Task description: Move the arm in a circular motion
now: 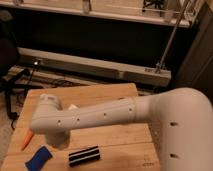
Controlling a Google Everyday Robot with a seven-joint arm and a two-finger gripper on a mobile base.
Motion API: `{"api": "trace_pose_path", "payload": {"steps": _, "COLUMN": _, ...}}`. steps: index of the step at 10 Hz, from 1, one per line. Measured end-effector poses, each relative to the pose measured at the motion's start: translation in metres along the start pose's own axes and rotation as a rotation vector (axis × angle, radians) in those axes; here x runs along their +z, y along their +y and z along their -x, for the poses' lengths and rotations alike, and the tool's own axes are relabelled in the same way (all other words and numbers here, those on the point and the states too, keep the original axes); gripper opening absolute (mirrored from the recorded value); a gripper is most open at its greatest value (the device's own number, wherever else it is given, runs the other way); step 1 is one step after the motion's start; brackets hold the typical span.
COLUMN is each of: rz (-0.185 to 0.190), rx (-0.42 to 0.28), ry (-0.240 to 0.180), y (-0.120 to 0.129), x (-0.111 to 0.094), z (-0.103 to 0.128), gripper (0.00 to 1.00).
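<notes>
Where the arm lies: the arm (pixel 100 117) is stretched low across the wooden table (pixel 120 142), with its rounded elbow (pixel 46 116) at the far end.
Pincer: out of sight, judged to be tucked beyond that elbow; closed tight, and whether anything is held cannot be told.
Beside the hidden pincer: an orange piece (pixel 27 140), a blue piece (pixel 39 158) and a black striped bar (pixel 84 156) are laid out.
Risk: these could be swept off the table if the circle is traced much lower.

Single high view, looking down over the table (pixel 107 94), close above the arm (pixel 100 118), gripper unseen.
</notes>
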Motion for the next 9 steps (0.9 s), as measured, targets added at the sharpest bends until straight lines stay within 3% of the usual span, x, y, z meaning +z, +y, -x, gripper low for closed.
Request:
{"api": "trace_pose_path", "payload": {"steps": 1, "rz": 0.014, "rx": -0.061, "ry": 0.076, "y": -0.011, "x": -0.009, "z": -0.045, "gripper": 0.0}}
{"api": "trace_pose_path", "payload": {"steps": 3, "rz": 0.082, "rx": -0.105, "ry": 0.209, "y": 0.006, "x": -0.037, "z": -0.123, "gripper": 0.0}}
{"api": "trace_pose_path", "payload": {"steps": 4, "rz": 0.158, "rx": -0.088, "ry": 0.3, "y": 0.047, "x": -0.067, "z": -0.177, "gripper": 0.0}}
{"api": "trace_pose_path", "payload": {"steps": 6, "rz": 0.269, "rx": 0.01, "ry": 0.397, "y": 0.138, "x": -0.112, "z": -0.228, "gripper": 0.0}}
{"api": "trace_pose_path", "payload": {"steps": 8, "rz": 0.343, "rx": 0.18, "ry": 0.476, "y": 0.249, "x": -0.149, "z": -0.252, "gripper": 0.0}}
{"api": "trace_pose_path", "payload": {"steps": 9, "rz": 0.355, "rx": 0.251, "ry": 0.489, "y": 0.286, "x": -0.154, "z": -0.252, "gripper": 0.0}}
